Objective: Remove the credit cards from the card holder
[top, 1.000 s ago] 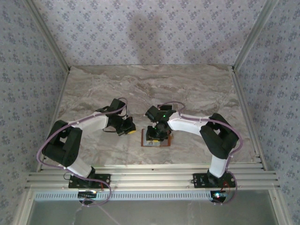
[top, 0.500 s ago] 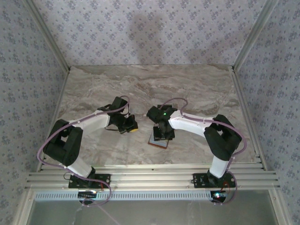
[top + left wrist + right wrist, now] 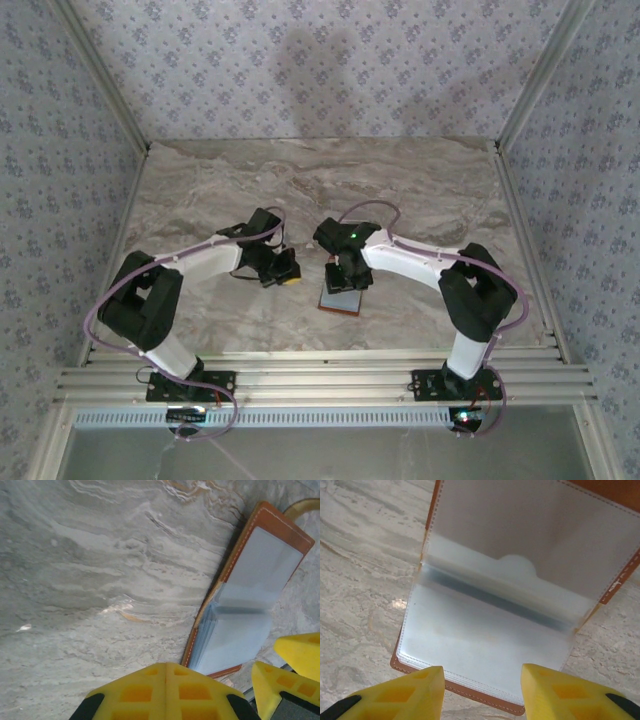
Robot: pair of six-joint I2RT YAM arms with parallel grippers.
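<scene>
Card holder [image 3: 340, 299] lies open and flat on the marble table [image 3: 320, 180], mid-width, close to the near-edge rail [image 3: 320, 365]. Right tool [image 3: 347, 277] sits directly over it, fingers moderately apart with nothing between them; clear sleeves [image 3: 490, 645] and the stitched brown rim show below. Left tool [image 3: 283, 270] is just beside the holder's left edge, fingers pressed together, empty. Bare table runs wide behind both arms up to the far wall [image 3: 320, 70], with free strips at the left and right sides. Patterned wallpaper on three sides, metal posts [image 3: 105, 85] at the corners.
</scene>
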